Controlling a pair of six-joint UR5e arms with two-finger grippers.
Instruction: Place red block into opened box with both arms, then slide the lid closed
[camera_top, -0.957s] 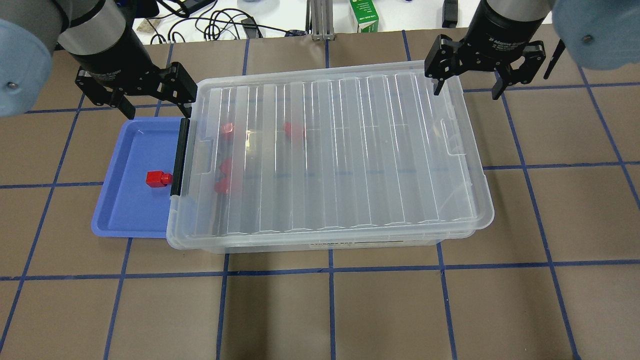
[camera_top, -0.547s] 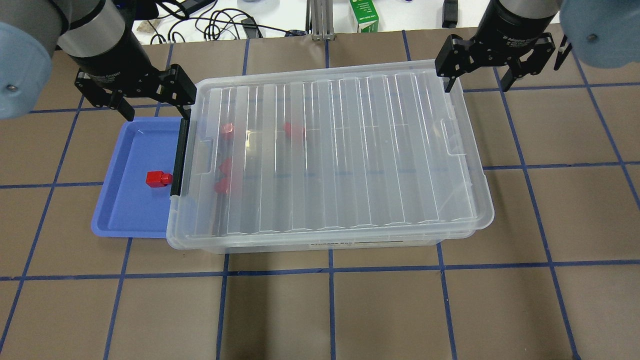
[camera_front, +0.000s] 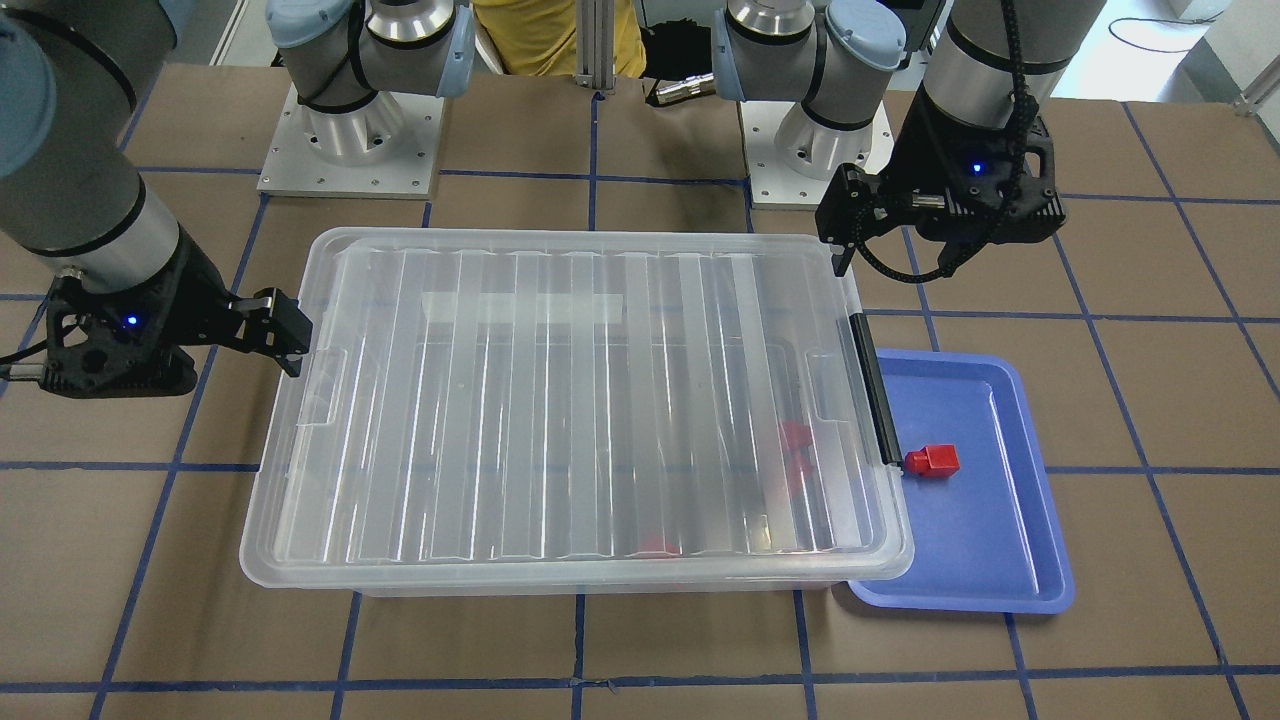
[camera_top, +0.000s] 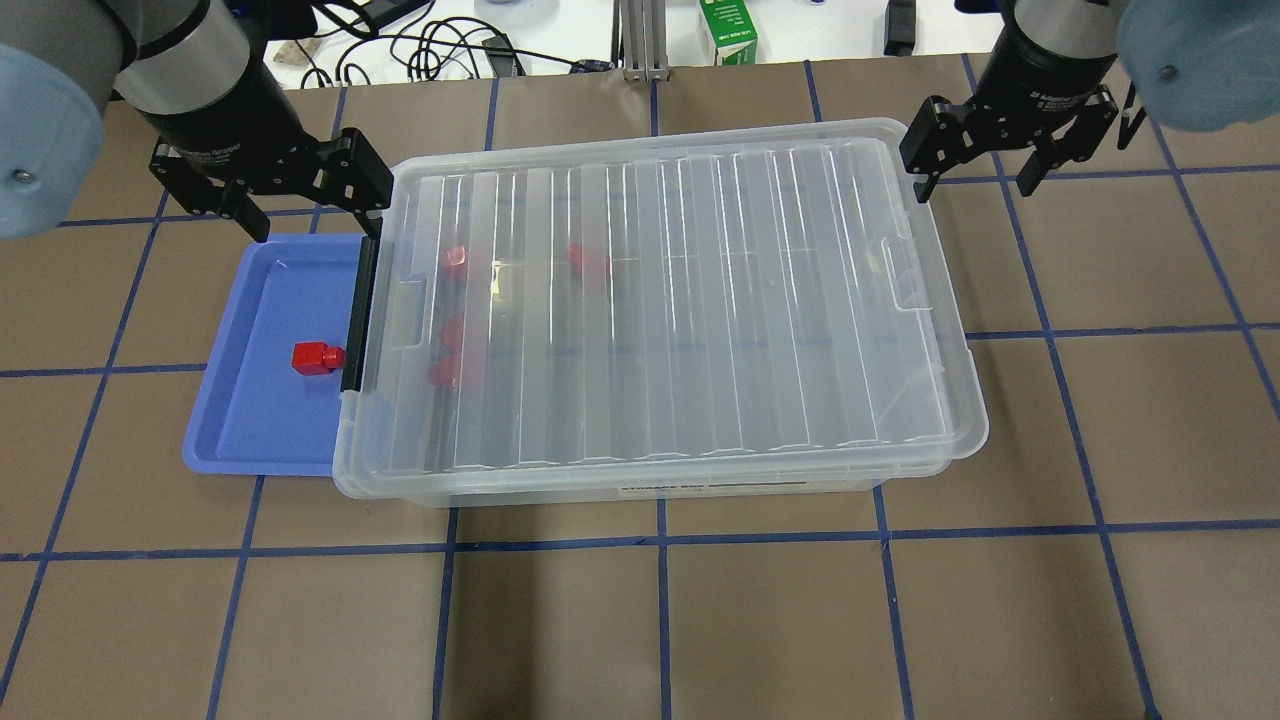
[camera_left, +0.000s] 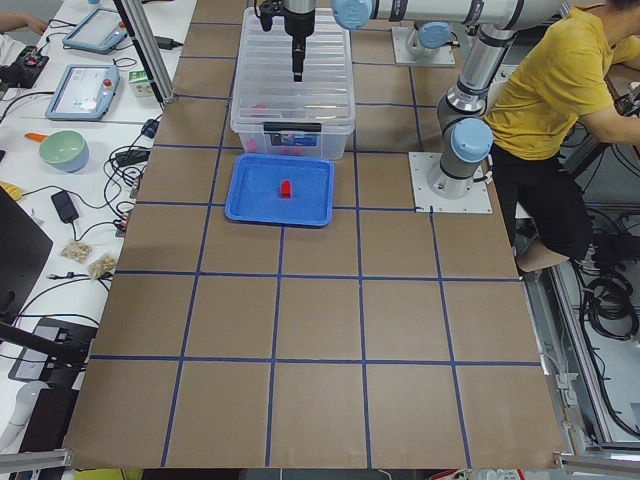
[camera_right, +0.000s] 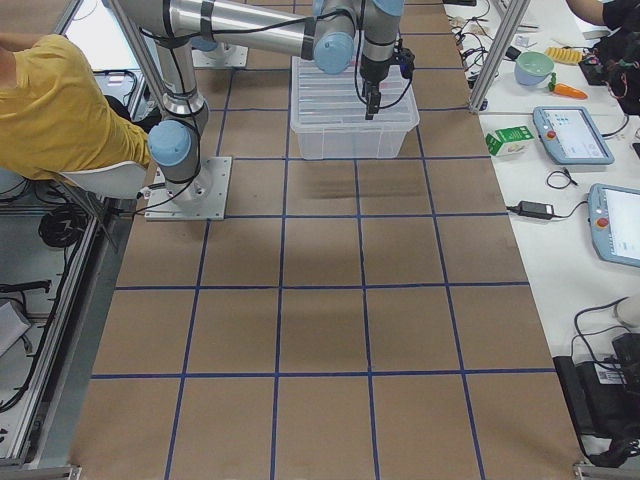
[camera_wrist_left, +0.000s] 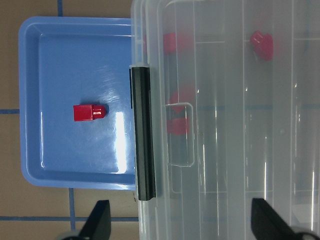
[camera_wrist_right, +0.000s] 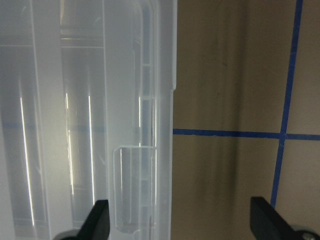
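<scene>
Lid (camera_top: 660, 300) of ribbed translucent plastic covers the clear box (camera_top: 520, 492); small red block (camera_top: 317, 357) sits on blue tray (camera_top: 250, 410) beside it. We judge left gripper (camera_top: 315, 222) and right gripper (camera_top: 977, 185), fingers spread, flank the box.

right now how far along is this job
Done: several red blocks lie inside the box under the lid. In hand: nothing; left gripper and right gripper hang open near its short ends. Left: one red block sits in the blue tray.
</scene>
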